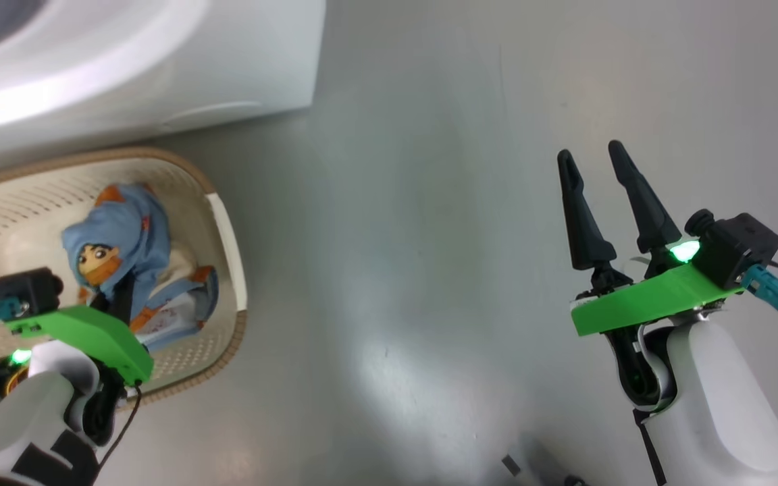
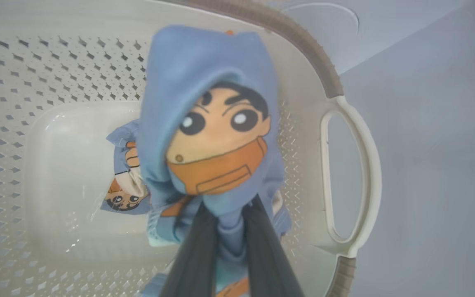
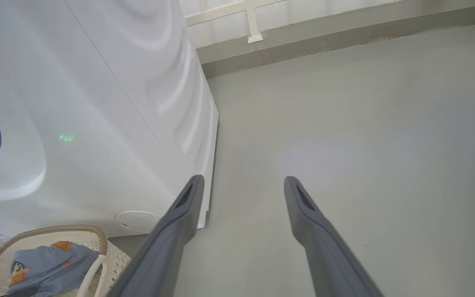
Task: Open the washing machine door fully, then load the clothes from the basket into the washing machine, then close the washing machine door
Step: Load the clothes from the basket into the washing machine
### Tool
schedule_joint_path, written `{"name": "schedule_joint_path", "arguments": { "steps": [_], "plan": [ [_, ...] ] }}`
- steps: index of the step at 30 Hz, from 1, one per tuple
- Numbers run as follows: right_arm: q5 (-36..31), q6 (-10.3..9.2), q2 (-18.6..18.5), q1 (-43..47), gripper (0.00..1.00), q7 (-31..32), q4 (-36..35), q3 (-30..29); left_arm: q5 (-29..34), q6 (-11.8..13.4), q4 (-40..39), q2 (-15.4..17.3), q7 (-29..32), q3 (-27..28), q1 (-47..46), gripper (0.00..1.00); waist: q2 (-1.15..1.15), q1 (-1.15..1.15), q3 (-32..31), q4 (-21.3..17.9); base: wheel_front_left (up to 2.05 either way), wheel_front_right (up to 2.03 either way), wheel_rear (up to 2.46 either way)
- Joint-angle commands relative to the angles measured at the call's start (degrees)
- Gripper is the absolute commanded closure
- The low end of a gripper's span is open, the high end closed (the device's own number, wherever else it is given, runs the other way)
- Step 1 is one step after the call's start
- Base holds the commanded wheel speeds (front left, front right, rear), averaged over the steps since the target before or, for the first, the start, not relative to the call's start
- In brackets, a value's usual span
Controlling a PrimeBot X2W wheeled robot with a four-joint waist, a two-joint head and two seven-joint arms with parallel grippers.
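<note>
The cream perforated basket (image 1: pixel 227 223) stands on the floor just in front of the white washing machine (image 1: pixel 179 61). Inside it, my left gripper (image 1: pixel 119 297) is shut on the clothes (image 1: pixel 129 229), a bunched light blue garment with a cartoon face. In the left wrist view the dark fingers (image 2: pixel 196 247) pinch the blue garment (image 2: pixel 204 82) above the basket (image 2: pixel 56 144); a further printed piece (image 2: pixel 124 194) lies on the bottom. My right gripper (image 1: pixel 590 154) hangs open over the bare floor, fingers (image 3: pixel 179 218) apart. The washing machine door is partly in view.
Grey floor (image 1: pixel 429 236) spreads to the right of the machine and basket. In the right wrist view the machine's side (image 3: pixel 138 103) runs back to a wall base (image 3: pixel 303 45), and the basket (image 3: pixel 48 231) sits at the lower left.
</note>
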Motion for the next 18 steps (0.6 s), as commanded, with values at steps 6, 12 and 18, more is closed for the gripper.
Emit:
{"name": "schedule_joint_path", "arguments": {
  "steps": [6,12,18],
  "plan": [
    [-1.27,0.09,0.09,4.35,0.00,-0.68,0.13,0.87,6.48,-0.08,-3.88,1.19,-0.37,10.79,5.98,1.00,0.00,0.00,-8.02,3.68,0.00,0.00,0.00],
    [-1.06,0.09,-1.15,6.42,0.00,-0.68,0.74,0.36,14.83,-0.08,-8.54,-0.38,-0.37,20.84,10.31,1.00,0.00,0.00,-12.20,5.91,0.00,0.00,0.00],
    [-0.91,0.09,-2.42,8.57,0.00,-0.68,1.25,-0.17,22.50,-0.08,-14.38,-2.28,-0.37,30.26,14.79,1.00,0.00,0.00,-15.96,7.54,0.00,0.00,0.00]
  ]
}}
